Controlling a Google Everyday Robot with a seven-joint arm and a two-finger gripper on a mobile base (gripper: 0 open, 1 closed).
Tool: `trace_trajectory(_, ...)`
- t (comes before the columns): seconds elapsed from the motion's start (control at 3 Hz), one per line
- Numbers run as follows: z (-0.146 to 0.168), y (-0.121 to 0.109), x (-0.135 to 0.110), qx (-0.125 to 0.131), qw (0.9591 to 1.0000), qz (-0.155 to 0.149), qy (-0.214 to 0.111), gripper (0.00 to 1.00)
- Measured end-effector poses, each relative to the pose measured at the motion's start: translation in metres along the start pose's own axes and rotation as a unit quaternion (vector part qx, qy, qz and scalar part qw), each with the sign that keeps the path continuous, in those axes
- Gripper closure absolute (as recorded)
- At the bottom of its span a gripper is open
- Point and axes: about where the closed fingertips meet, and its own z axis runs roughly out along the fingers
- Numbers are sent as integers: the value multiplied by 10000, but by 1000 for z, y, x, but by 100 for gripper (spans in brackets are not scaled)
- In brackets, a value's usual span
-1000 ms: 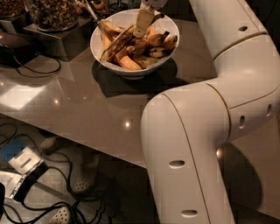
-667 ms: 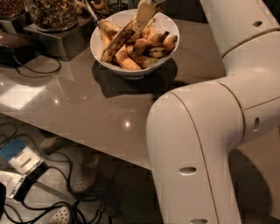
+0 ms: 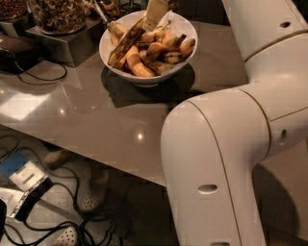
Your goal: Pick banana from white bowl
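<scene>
The white bowl stands on the grey countertop at the top centre, filled with several bananas. The banana, long, nearly straight and heavily brown-streaked, lies slanted across the bowl's left half, its upper end toward the far rim. My gripper reaches down from the top edge into the back of the bowl, right at that upper end of the banana. Its upper part is cut off by the frame edge. Short orange-yellow bananas fill the bowl's middle and right.
My white arm fills the right side and foreground. A glass jar of snacks on a metal stand sits left of the bowl, with a black cable on the counter. Below the counter edge are shoes and cables on the floor.
My gripper has shifted slightly up and to the left over the bowl's back. The upper arm has swung a little to the right. The long streaked banana has moved slightly with the gripper; the others lie as before.
</scene>
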Motion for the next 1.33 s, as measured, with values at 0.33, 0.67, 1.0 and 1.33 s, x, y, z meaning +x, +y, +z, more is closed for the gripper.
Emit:
trace_trajectory(0.33, -17, 4, -5, -7, 9997, 55, -249, 100)
trace_trajectory(0.67, -35, 9, 5, -69, 9985, 294, -450, 100)
trace_trajectory(1.0, -33, 9, 6, -72, 9984, 314, -463, 100)
trace_trajectory(1.33, -40, 8, 9, -1, 9984, 377, -412, 100)
